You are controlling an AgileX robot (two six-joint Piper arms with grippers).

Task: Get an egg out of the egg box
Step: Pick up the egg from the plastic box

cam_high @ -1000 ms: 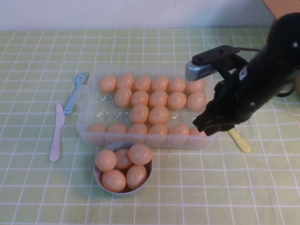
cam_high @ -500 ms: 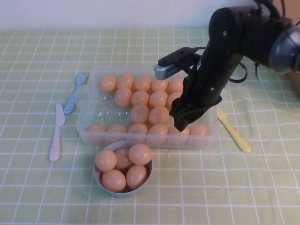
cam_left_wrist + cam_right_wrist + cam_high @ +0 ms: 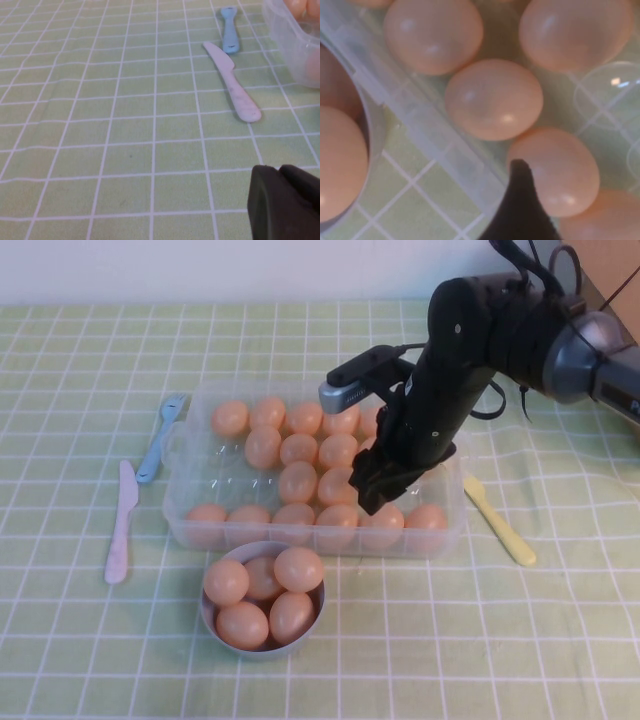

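The clear plastic egg box (image 3: 186, 472) holds several peach-orange eggs in the middle of the table. My right gripper (image 3: 375, 497) reaches down into the box over its front row, close above an egg (image 3: 383, 521). In the right wrist view the gripper's dark tip (image 3: 520, 172) lies right beside one egg (image 3: 562, 167) by the box's front wall (image 3: 445, 150); I cannot tell whether it touches. My left gripper (image 3: 276, 171) is out of the high view. It hovers low over bare tablecloth, shut and empty.
A small grey bowl (image 3: 262, 652) with several eggs stands just in front of the box. A pink knife (image 3: 120, 525) and a blue fork (image 3: 160, 435) lie left of the box. A yellow knife (image 3: 500, 525) lies to its right.
My right arm has swung left from beside the box's right end to over its front row, and the gripper has come down among the eggs.
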